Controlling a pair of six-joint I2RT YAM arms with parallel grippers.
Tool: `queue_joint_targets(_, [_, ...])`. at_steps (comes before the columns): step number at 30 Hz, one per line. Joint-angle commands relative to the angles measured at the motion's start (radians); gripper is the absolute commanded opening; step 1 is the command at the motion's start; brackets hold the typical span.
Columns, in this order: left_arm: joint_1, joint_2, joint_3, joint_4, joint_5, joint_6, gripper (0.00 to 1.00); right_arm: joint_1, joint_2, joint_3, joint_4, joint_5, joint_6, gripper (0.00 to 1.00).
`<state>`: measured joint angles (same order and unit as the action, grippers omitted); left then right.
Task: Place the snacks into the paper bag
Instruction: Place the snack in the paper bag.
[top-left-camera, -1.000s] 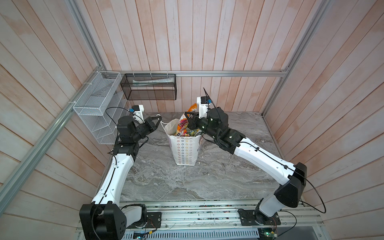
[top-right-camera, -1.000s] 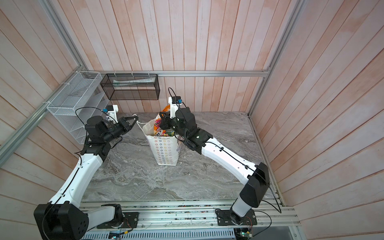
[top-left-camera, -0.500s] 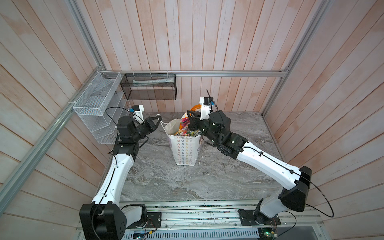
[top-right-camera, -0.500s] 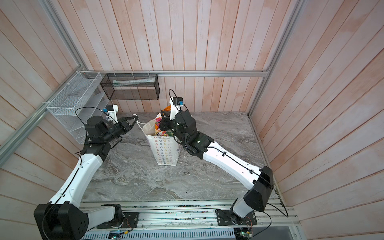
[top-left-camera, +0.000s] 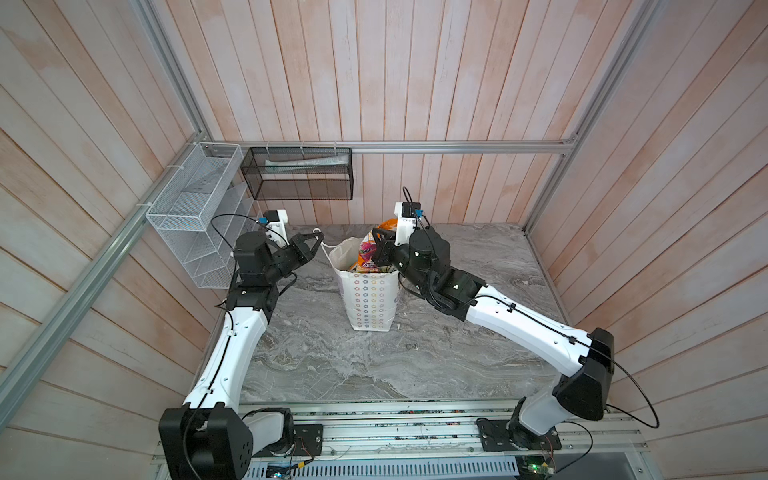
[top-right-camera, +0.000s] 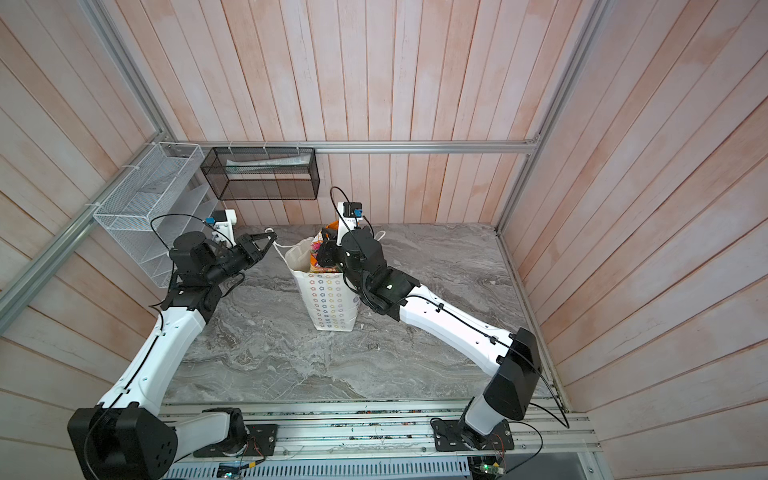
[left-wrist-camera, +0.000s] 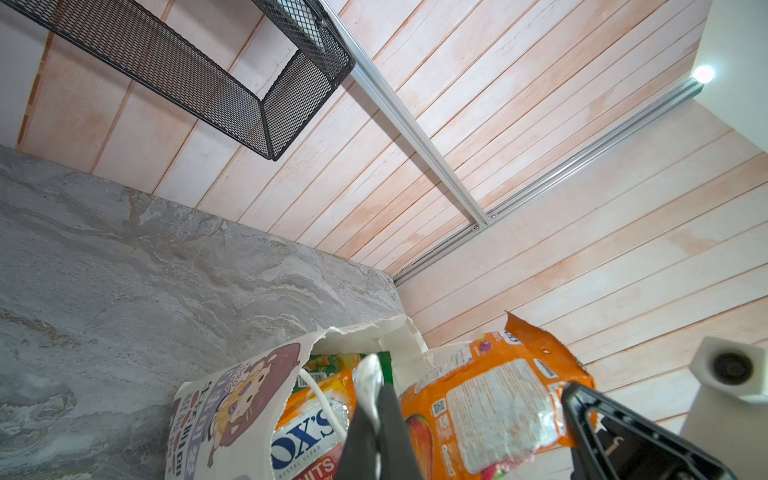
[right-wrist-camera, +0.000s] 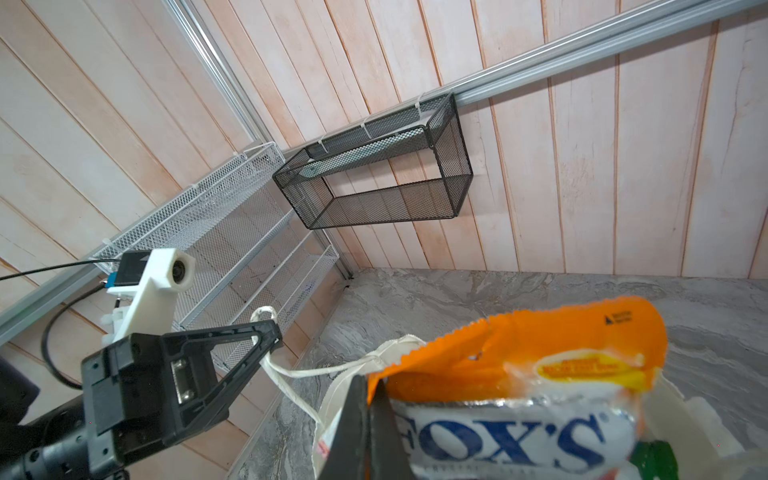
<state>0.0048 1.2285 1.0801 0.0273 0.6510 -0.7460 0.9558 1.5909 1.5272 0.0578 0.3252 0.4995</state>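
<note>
The right claw, squeezing the orange snack, stays at the mouth of the paper bag, mid-frame. The left claw pinches the cord; the right one letting go looks next.

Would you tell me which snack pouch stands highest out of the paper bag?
The orange pouch: pinched by the right gripper, its top stands clear above the rim of the bag, while the other pouches sit lower inside.

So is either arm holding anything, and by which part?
The left end effector pinches the paper bag by its cord handle. The right end effector grips an orange snack pouch by a corner of its serrated top edge.
</note>
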Motion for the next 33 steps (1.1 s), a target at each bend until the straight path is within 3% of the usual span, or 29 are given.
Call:
queue_joint_targets(1, [0.009, -0.02, -0.001, 0.096, 0.011, -0.009, 0.0, 0.01, -0.009, -0.011, 0.046, 0.061, 0.034, 0.0])
queue_joint_targets(19, [0.009, -0.02, 0.001, 0.09, 0.006, -0.003, 0.0, 0.005, 0.148, 0.046, -0.115, 0.103, 0.297, 0.01])
queue_joint_targets(23, [0.01, -0.018, 0.0, 0.09, 0.007, -0.003, 0.0, -0.019, 0.15, 0.044, -0.049, -0.119, 0.225, 0.2])
queue_joint_targets(28, [0.01, -0.02, 0.001, 0.089, 0.006, -0.002, 0.0, -0.021, 0.078, 0.054, -0.082, -0.055, 0.111, 0.36])
queue_joint_targets(33, [0.009, -0.024, 0.003, 0.091, 0.009, -0.003, 0.0, -0.055, 0.073, 0.171, -0.271, -0.073, 0.02, 0.4])
